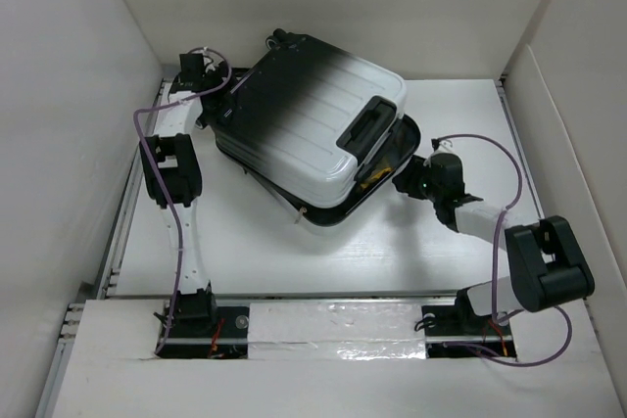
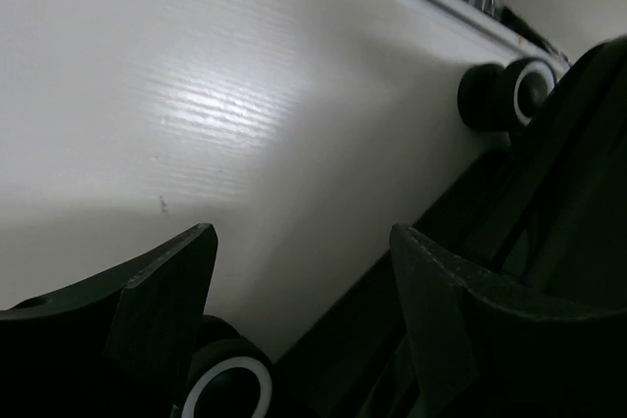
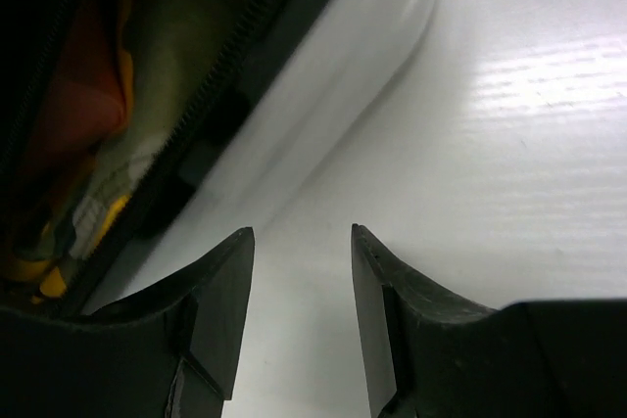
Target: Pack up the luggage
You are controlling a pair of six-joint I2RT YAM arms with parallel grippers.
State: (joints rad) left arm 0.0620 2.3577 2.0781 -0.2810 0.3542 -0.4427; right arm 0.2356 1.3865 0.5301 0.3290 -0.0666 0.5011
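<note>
The luggage (image 1: 304,119) lies on the white table, its black-to-white ribbed lid lowered askew over the lower half (image 1: 338,210). My left gripper (image 1: 217,105) is open and empty at the case's back left corner; in the left wrist view (image 2: 304,232) its jaws straddle the dark edge (image 2: 578,193) between two wheels (image 2: 519,93) (image 2: 227,389). My right gripper (image 1: 402,183) is open and empty beside the case's right edge. In the right wrist view (image 3: 301,232) the white rim (image 3: 323,105) shows, with colourful contents (image 3: 108,124) in the gap.
White walls enclose the table (image 1: 411,252) on the left, back and right. A metal rail (image 1: 122,212) runs along the left edge. The carry handle (image 1: 364,124) sits on the lid's right side.
</note>
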